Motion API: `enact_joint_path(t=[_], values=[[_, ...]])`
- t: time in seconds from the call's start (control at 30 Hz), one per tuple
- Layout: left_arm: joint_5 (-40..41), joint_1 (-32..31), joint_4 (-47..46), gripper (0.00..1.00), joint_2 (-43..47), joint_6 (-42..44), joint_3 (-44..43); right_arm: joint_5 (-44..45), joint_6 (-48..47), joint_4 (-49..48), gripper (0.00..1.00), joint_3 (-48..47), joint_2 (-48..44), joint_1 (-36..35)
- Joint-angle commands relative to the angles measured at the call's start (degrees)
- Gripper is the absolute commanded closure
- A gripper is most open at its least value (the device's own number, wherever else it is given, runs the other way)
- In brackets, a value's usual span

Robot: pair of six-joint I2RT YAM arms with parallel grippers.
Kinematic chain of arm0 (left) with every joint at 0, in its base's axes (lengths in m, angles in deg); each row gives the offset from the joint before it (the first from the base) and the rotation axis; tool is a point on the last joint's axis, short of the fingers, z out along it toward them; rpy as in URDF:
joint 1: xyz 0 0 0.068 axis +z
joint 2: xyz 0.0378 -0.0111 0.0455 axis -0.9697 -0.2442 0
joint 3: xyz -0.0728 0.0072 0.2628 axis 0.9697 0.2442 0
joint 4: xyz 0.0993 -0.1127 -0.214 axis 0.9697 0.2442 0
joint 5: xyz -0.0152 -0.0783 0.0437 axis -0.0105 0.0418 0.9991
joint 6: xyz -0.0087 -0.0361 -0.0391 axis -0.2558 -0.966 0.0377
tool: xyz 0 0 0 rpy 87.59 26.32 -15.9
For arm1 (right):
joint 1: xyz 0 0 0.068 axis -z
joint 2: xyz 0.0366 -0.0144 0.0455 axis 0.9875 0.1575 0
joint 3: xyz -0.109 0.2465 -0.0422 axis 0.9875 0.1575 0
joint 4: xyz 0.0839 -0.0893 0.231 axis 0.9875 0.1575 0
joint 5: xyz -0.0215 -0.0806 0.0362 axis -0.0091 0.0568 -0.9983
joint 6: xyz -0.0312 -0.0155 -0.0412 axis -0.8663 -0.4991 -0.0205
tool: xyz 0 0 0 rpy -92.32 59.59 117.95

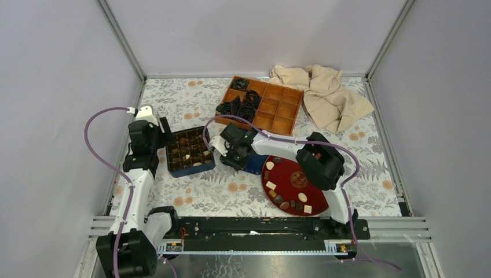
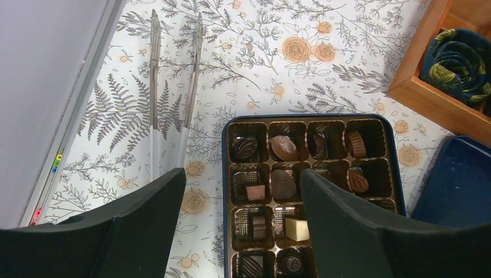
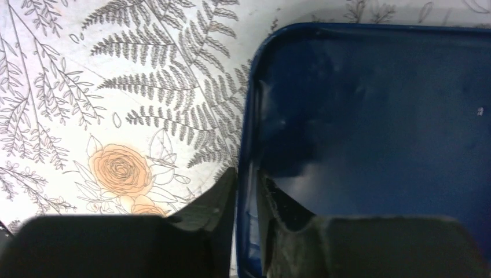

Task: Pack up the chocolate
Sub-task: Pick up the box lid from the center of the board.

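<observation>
A blue box holds several chocolates in its brown cells; in the left wrist view its rim frames dark, mid-brown and cream pieces. My left gripper is open and empty at the box's left edge; in its own view the jaws straddle the left columns. More chocolates lie on a dark red round plate. My right gripper is shut on the rim of the blue lid, one finger inside and one outside the wall.
A wooden compartment tray with dark blue-green rolled patterned cloths stands at the back. A beige cloth lies at the back right. Two long thin clear-and-grey pieces lie on the floral table left of the box. Walls close in all round.
</observation>
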Motion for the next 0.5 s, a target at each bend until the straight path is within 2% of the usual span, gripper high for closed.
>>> enact_joint_path(t=[0.0, 0.07, 0.2, 0.47], values=[[1.8, -0.3, -2.0, 0.19, 0.3, 0.4, 0.6, 3.7, 0.9, 1.8, 0.85, 1.4, 0.5, -1.3], [1.5, -0.3, -2.2, 0.19, 0.4, 0.3, 0.7, 5.5, 1.9, 1.2, 0.94, 2.3, -0.6, -1.3], [-0.4, -0.2, -2.2, 0.18, 0.5, 0.3, 0.4, 5.4, 3.0, 0.5, 0.99, 3.3, -4.0, -1.2], [-20.3, -0.4, -7.2, 0.16, 7.3, -0.8, 2.5, -11.1, 5.0, 0.6, 1.00, 3.0, -15.4, 1.4]])
